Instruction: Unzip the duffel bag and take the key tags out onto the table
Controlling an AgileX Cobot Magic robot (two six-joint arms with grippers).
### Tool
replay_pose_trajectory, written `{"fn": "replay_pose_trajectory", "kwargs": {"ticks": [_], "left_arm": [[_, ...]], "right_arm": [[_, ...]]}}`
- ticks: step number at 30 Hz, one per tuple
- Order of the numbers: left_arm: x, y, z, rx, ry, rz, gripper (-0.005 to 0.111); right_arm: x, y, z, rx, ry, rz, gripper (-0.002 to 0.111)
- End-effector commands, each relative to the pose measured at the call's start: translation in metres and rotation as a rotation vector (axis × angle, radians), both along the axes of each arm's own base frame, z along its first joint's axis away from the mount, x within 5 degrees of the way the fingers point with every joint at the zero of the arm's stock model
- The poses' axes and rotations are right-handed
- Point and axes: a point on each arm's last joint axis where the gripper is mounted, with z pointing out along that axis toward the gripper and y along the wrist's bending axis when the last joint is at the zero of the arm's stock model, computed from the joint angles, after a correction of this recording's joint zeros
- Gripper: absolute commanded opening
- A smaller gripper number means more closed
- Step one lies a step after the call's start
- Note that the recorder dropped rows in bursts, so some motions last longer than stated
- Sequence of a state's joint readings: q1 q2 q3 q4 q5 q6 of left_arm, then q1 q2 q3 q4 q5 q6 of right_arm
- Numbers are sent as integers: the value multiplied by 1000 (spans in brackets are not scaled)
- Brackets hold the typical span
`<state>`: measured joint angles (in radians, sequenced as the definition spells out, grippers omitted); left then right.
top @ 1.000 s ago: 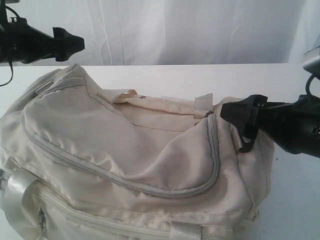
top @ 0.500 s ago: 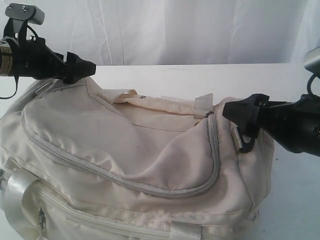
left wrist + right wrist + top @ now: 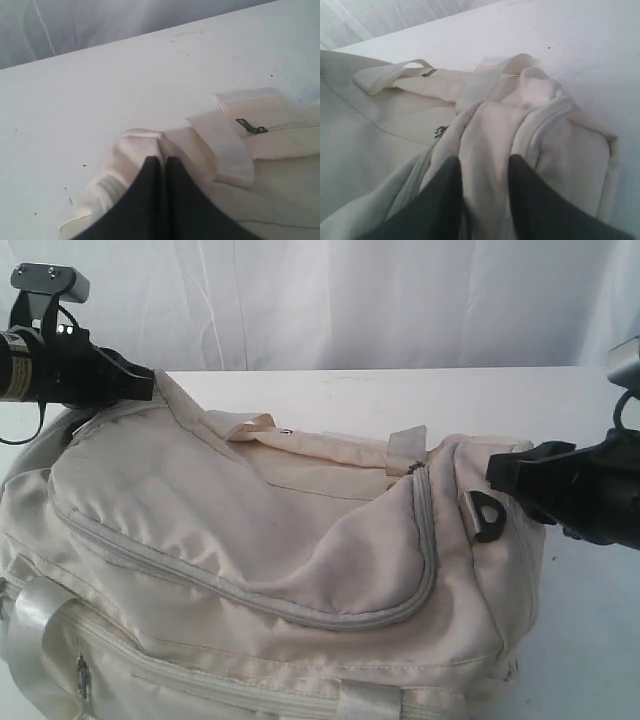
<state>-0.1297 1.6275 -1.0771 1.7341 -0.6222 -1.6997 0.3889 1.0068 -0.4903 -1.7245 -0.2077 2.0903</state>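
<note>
The cream-beige duffel bag [image 3: 260, 540] lies zipped shut on the white table [image 3: 400, 395] and fills most of the exterior view. My left gripper [image 3: 148, 387] is at the bag's far left end, shut on a fold of its fabric [image 3: 159, 146]. My right gripper [image 3: 502, 472] hovers at the bag's right end, just above the black D-ring [image 3: 487, 515]. It is open, with its fingers [image 3: 451, 172] astride a ridge of bag fabric [image 3: 487, 135]. A dark zipper pull [image 3: 251, 128] lies near the webbing handle [image 3: 225, 145]. The key tags are hidden.
A white curtain [image 3: 350, 300] hangs behind the table. Bare tabletop shows behind the bag and to its right [image 3: 590, 640]. A curved pocket zipper [image 3: 260, 605] runs across the bag's front panel. A second small zipper pull [image 3: 440, 131] sits by the right end.
My left gripper came down onto the bag's left end and closed on its fabric, which now stands a little higher. My right gripper drew back to the right, uncovering the D-ring.
</note>
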Motion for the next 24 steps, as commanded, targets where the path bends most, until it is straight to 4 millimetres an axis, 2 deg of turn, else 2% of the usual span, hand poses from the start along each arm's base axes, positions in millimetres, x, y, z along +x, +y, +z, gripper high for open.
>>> {"fn": "replay_pose_trajectory", "kwargs": {"ticks": [1, 3, 5, 8, 13, 19, 22, 24], "left_arm": [[-2, 3, 8, -60, 24, 72, 0], [-6, 7, 18, -94, 15, 101, 0], [-10, 11, 32, -118, -12, 157, 0], [-22, 18, 57, -196, -50, 241, 0], [-33, 33, 78, -275, -79, 294, 0], [-45, 51, 95, -338, -101, 305, 0], [-48, 52, 95, -359, -77, 240, 0], [-50, 53, 93, -364, -63, 226, 0]], "right_arm": [[6, -9, -2, -40, -20, -106, 9], [11, -9, -8, -56, -1, -132, 0], [14, -8, -13, -56, 30, -134, 0], [13, -9, -9, -21, 28, -159, 0], [13, -16, -4, -14, -2, -230, 0], [11, -13, -4, 1, 7, -202, 1], [12, -14, -4, -3, 4, -212, 14], [12, -15, -4, -8, 0, -226, 32]]}}
